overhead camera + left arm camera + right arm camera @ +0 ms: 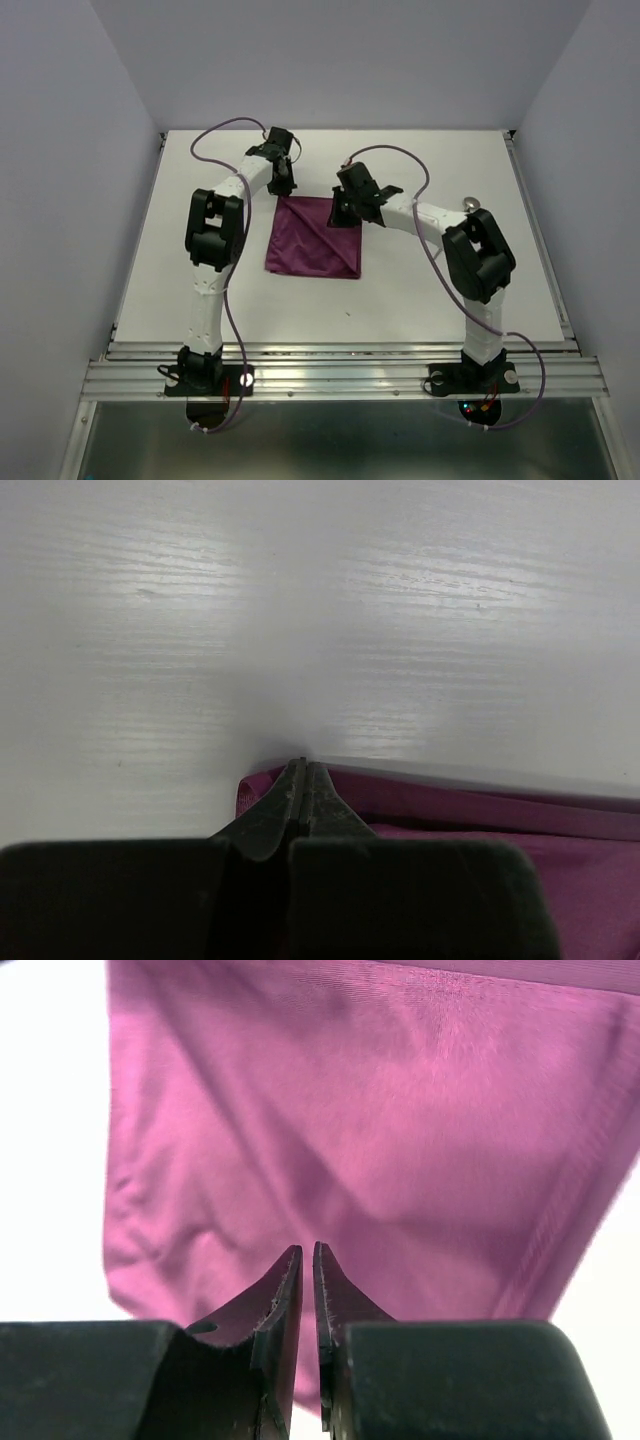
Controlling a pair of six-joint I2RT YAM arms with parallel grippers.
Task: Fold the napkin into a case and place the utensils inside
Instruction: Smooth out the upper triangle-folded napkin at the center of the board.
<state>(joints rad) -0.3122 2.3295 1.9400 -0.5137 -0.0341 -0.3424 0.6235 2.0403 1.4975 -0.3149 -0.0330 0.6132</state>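
Napkin (315, 240): near-square with no clear long axis, lying flat at the centre of the table (150, 300); one diagonal crease runs from its far-left to its near-right corner. Left gripper (300, 770) is at the far-left corner, jaws pressed together, any pinch of cloth indiscernible. Right gripper (307, 1252) is clamped to the far-right corner, hiding it

The white table (150, 290) carries a plum-purple napkin (312, 245), folded flat at centre frame. A small shiny metal piece (471, 203) lies right of centre.
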